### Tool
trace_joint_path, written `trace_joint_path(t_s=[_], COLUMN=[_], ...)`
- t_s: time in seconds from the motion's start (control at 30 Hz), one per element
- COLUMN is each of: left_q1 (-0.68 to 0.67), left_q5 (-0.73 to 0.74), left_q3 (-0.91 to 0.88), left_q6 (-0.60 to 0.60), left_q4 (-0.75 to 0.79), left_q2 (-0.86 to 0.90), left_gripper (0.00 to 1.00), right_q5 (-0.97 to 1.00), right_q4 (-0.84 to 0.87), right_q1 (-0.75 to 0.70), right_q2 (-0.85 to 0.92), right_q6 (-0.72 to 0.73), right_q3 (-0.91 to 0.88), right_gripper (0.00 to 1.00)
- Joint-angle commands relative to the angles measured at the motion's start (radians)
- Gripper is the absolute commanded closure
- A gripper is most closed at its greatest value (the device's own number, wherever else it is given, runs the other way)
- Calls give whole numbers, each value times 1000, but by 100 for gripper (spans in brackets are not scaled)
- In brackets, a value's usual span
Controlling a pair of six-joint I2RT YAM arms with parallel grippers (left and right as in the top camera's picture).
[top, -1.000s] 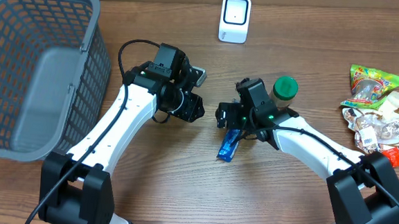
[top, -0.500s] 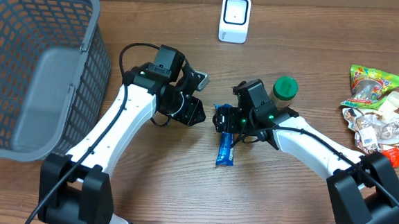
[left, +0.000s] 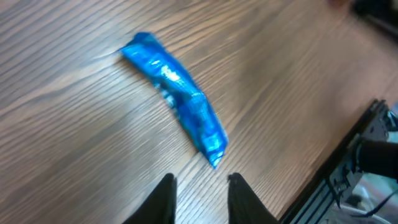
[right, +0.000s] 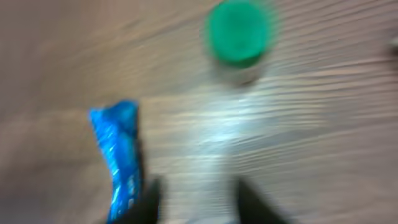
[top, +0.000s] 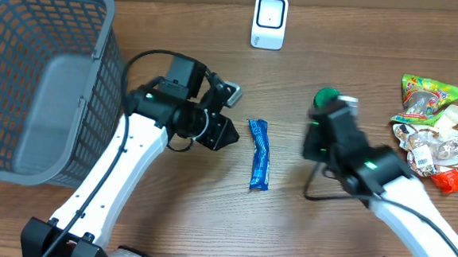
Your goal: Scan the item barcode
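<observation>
The item, a long blue wrapped packet [top: 259, 154], lies flat on the wooden table between my two arms, with nothing holding it. It also shows in the left wrist view as the blue packet [left: 177, 93], and at the left of the blurred right wrist view, again the blue packet [right: 118, 155]. My left gripper [top: 222, 134] hangs just left of it, jaws narrowly open with bare wood between the fingertips [left: 166, 186]. My right gripper [top: 317, 143], blurred by motion, stands to the packet's right, open and empty. The white scanner [top: 269, 21] stands at the back centre.
A grey mesh basket [top: 28, 20] fills the left side. A jar with a green lid [top: 325, 97] stands by the right arm, and shows as the green lid [right: 238, 34] in the right wrist view. A heap of snack packets [top: 432, 129] lies at the right edge.
The right gripper let go of the blue packet, which now lies flat on the table, and the right arm swung away to the right. The left gripper's jaws narrowed.
</observation>
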Motion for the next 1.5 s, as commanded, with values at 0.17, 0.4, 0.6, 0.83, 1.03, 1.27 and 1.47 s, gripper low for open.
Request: trace_joint_path(t_s=[0.17, 0.4, 0.6, 0.83, 1.03, 1.27, 1.47], left_q1=[-193, -250, -220, -178, -143, -67, 38], left_q5=[-43, 85, 95, 113, 106, 134, 233], left_q3=[-13, -13, -13, -15, -19, -42, -129], left_q6=[53, 90, 106, 124, 164, 234, 240], left_q4=[145, 219, 253, 243, 232, 250, 353], left_q2=[113, 293, 394, 451, 451, 451, 451], left_gripper=[92, 96, 95, 95, 96, 95, 96], right_q5=[117, 117, 109, 108, 108, 108, 101], right_q4=[-50, -99, -109, -109, -110, -114, -113], right_q1=[-91, -91, -91, -91, -91, -91, -91], right_q2=[-211, -233, -233, -233, -233, -233, -233], right_q6=[69, 70, 70, 70, 69, 69, 69], right_q3=[21, 20, 19, 19, 19, 19, 19], right_gripper=[96, 96, 96, 96, 96, 96, 96])
